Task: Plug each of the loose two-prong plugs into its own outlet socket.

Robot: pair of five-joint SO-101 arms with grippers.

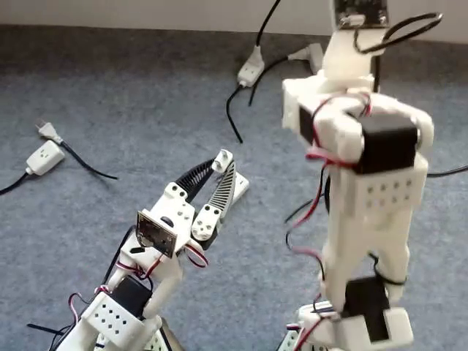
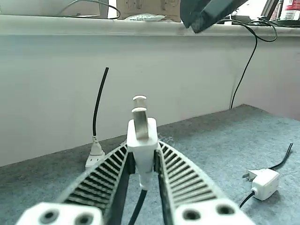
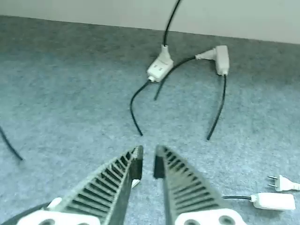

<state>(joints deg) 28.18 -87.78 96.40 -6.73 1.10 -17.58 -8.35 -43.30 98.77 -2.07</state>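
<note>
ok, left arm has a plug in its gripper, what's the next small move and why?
Probably hold the left gripper still with the plug while the right gripper comes over to it. The gripper is shut on the plug with both prongs pointing up, and the white socket lying by the wall sits well off their line. Whether its slots face the prongs I cannot tell.

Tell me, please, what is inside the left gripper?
A white plug sits clamped in the left gripper, both prongs sticking out beyond it. Its black cord drops between the fingers. The fingers cover the plug's sides.
</note>
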